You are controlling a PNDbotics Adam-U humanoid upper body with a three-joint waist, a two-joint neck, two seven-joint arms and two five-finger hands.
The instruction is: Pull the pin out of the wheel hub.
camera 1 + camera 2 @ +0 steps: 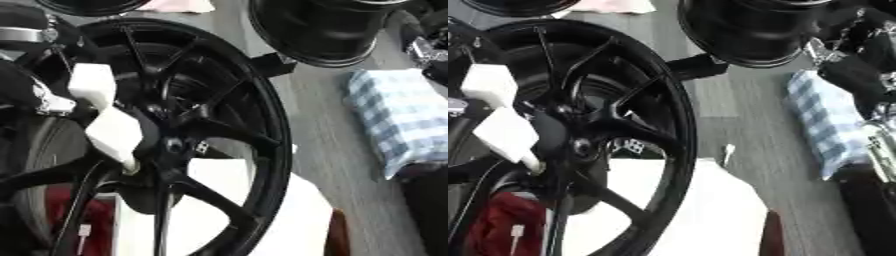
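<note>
A large black wheel hub [262,115] with thin spokes stands tilted and fills the left of both views. My left hand [112,131] comes in from the left. Two white blocks lie across the spokes, and the pale stem of one rests just left of the hub's centre [175,145]. I cannot make out a pin at the centre. The hand is in front of the spokes. Black and silver parts of my right arm [855,55] show along the right edge, away from the hub; the right hand's shape is not clear.
A second black wheel [324,30] stands at the top, with a third [87,5] at the upper left. A blue-and-white checked cloth [398,115] lies on the grey floor at the right. Under the hub are a white box [289,215] and something red [500,220].
</note>
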